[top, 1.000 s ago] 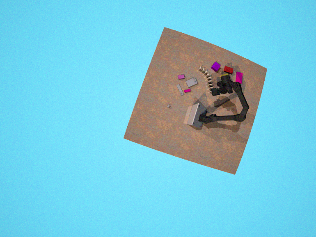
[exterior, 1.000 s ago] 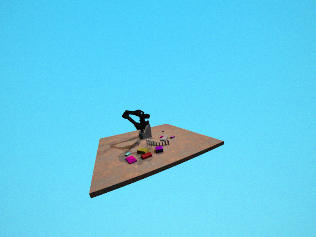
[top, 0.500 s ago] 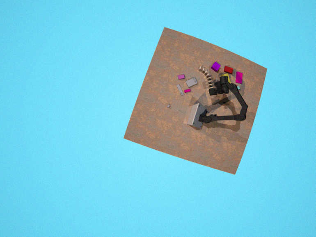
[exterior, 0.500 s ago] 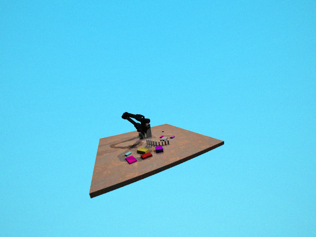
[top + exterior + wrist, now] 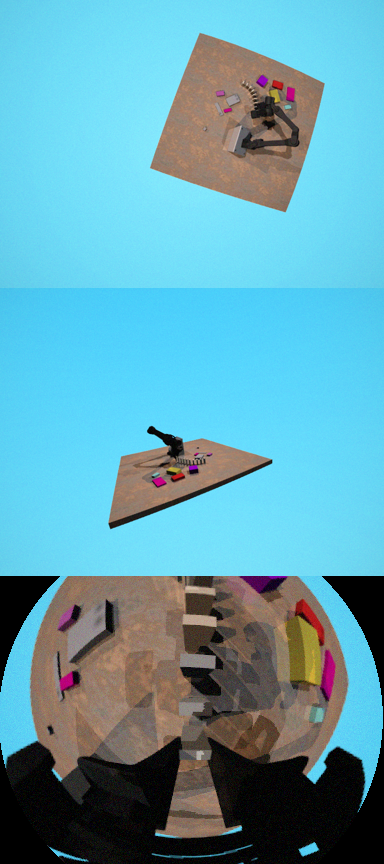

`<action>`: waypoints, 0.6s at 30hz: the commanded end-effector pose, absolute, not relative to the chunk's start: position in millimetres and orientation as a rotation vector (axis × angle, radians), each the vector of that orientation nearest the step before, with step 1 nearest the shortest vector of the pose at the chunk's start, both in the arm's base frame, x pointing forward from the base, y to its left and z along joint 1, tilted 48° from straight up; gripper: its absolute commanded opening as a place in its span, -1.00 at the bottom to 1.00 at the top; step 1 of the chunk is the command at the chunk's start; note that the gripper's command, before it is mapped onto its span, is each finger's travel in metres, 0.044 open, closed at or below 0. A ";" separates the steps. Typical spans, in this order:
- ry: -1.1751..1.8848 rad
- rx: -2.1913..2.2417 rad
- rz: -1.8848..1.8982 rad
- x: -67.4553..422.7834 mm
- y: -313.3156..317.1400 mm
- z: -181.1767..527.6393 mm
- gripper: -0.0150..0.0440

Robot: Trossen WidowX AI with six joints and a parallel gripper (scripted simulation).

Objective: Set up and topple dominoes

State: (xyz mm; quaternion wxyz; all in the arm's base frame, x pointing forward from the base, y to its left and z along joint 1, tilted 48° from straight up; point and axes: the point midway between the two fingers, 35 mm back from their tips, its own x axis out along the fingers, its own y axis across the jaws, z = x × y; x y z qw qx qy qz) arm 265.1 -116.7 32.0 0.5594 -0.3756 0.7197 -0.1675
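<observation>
A curved row of standing pale dominoes (image 5: 250, 92) (image 5: 190, 461) (image 5: 199, 615) runs across the brown table (image 5: 192, 155) (image 5: 139, 502). My gripper (image 5: 260, 112) (image 5: 176, 457) (image 5: 194, 740) is low at the near end of the row, in line with it. It is shut on a small pale domino (image 5: 198, 754), held upright just short of the last standing domino (image 5: 195, 707). In the top view the arm hides the held domino and that end of the row.
Right of the row lie a purple block (image 5: 262, 80), a red block (image 5: 277, 84), a yellow block (image 5: 274, 95) (image 5: 303, 650), a magenta block (image 5: 290, 93) and a small cyan piece (image 5: 288, 106). Left lie a grey box (image 5: 232, 99) (image 5: 90, 631) and small pink pieces (image 5: 220, 92). The robot base (image 5: 237, 140) stands nearby.
</observation>
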 end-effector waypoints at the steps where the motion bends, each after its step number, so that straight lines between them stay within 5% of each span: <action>1: 1.697 -0.896 -0.394 263.0 -119.9 28.6 -0.13; 10: 1.697 -0.896 -0.394 263.0 -119.9 28.6 -0.13; 18: 1.697 -0.896 -0.394 263.0 -119.9 28.6 0.58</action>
